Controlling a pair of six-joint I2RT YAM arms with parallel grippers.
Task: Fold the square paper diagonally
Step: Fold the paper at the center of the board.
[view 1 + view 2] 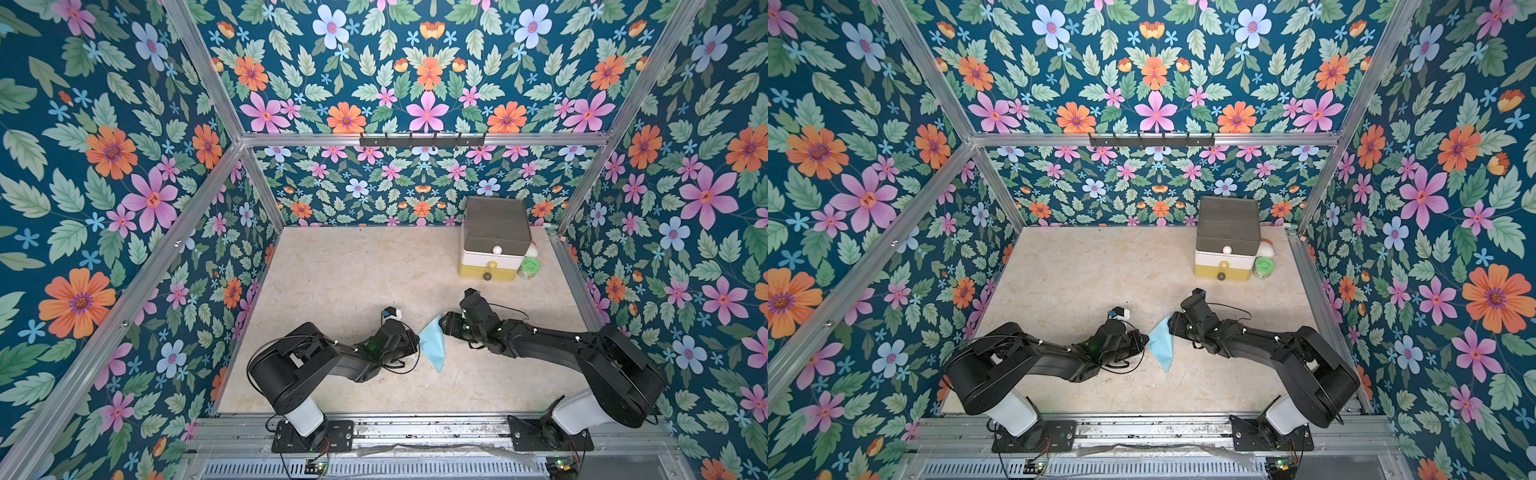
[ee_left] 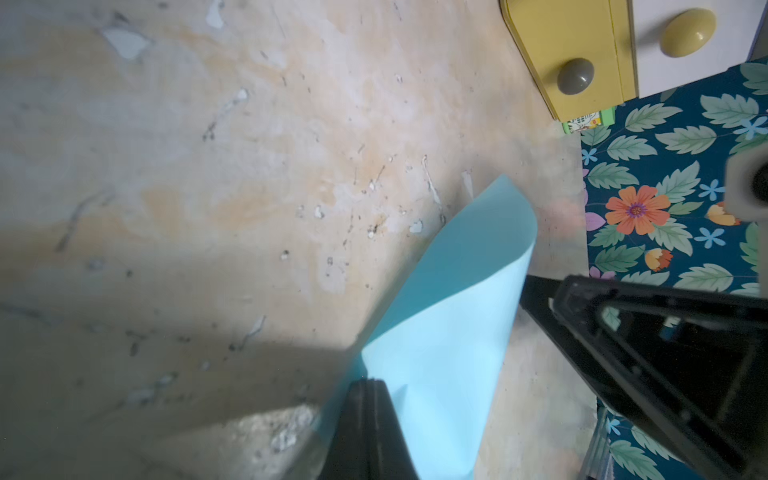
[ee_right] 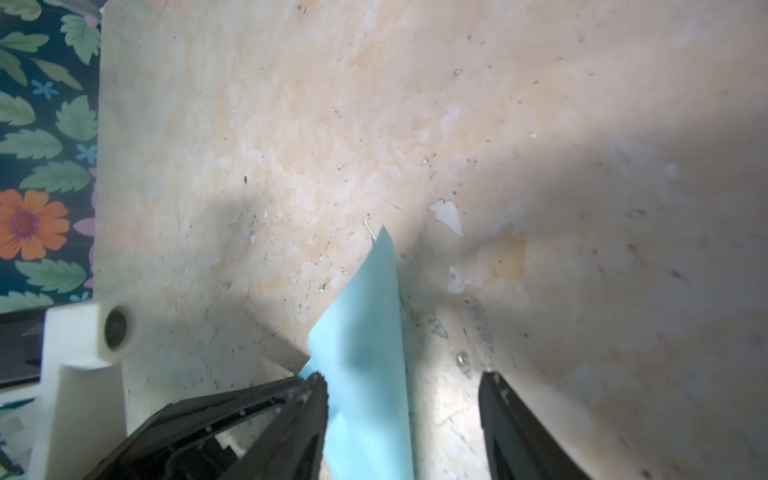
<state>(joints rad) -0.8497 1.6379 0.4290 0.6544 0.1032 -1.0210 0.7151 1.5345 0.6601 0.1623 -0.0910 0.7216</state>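
The square paper (image 1: 432, 345) (image 1: 1162, 343) is light blue and bent over on itself into a long pointed triangle, with a rounded bend rather than a flat crease. It stands partly lifted off the table between my two grippers. My left gripper (image 1: 415, 338) (image 2: 368, 382) is shut on the paper's (image 2: 449, 332) edge, and blue shows on both sides of its fingers. My right gripper (image 1: 444, 324) (image 3: 403, 376) is open. The paper (image 3: 365, 353) rises between its fingers, close against one of them and well apart from the other.
A stacked drawer unit (image 1: 494, 237) with a grey top, white and yellow drawers stands at the back right. A green tin (image 1: 528, 268) sits beside it. Floral walls close in the beige table (image 1: 353, 270) on three sides. The arm bases stand along the front rail.
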